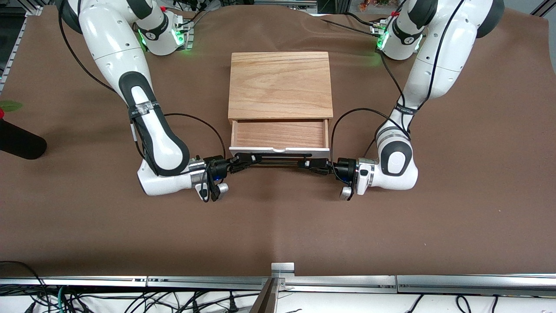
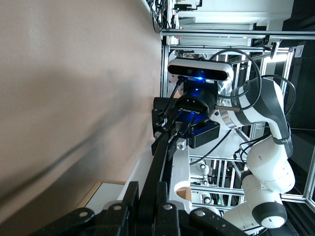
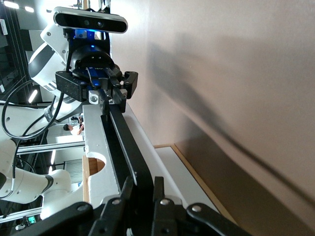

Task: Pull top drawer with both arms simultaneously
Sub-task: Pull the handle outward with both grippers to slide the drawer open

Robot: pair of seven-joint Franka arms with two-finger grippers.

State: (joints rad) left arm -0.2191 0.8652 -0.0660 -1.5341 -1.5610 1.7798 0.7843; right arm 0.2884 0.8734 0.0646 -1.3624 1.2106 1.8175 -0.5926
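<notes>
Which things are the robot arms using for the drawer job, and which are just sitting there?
For the job:
- top drawer, partly pulled out
- its black handle
- right gripper, fingers shut on the handle
- left gripper, fingers shut on the handle

Just there:
- oak casing
- brown tabletop
- black object at the table's edge

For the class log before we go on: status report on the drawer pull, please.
Left gripper and right gripper both shut on the handle, one at each end. Top drawer partly out of the wooden box. Nothing in its path.
</notes>
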